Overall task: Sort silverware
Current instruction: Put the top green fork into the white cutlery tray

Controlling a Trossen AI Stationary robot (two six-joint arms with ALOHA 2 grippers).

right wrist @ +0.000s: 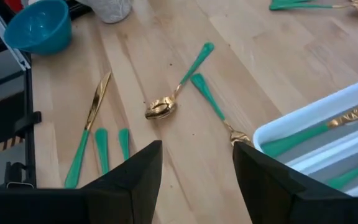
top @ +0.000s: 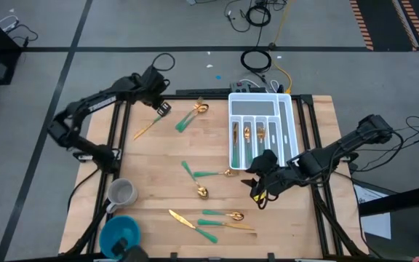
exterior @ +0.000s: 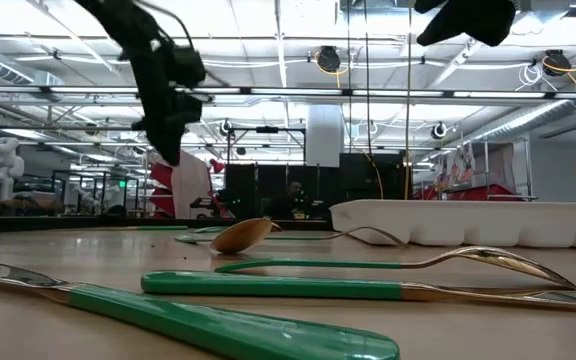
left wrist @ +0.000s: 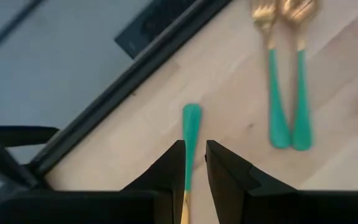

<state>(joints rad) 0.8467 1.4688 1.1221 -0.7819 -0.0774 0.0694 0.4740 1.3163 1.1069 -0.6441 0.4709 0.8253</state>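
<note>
The left gripper (top: 163, 108) is being held over the far left part of the wooden table (top: 158, 185), its fingers (left wrist: 166, 168) set a narrow gap apart and hovering well above the teal handle of a knife (top: 147, 128) that is lying on the wood. Just beside that gripper, toward the tray, a fork and a spoon are lying side by side with their gold heads together. The right gripper (top: 260, 191) is being held above the table just off the near end of the white compartmented tray (top: 291, 109), with its fingers (right wrist: 129, 177) partly open and nothing between them. Ahead of the right gripper, a spoon (right wrist: 178, 88) and a fork (right wrist: 217, 112) are lying with their handle tips nearly meeting, the fork's head close by the tray's wall. Farther out from it, near the front edge, a knife (right wrist: 91, 127) and two more teal-handled pieces (top: 220, 218) are resting close together. Several pieces (top: 247, 138) are already lying in the tray's slots. A grey mug (top: 122, 193) and a blue bowl (top: 120, 233) are standing at the front left corner, well apart from both grippers.
</note>
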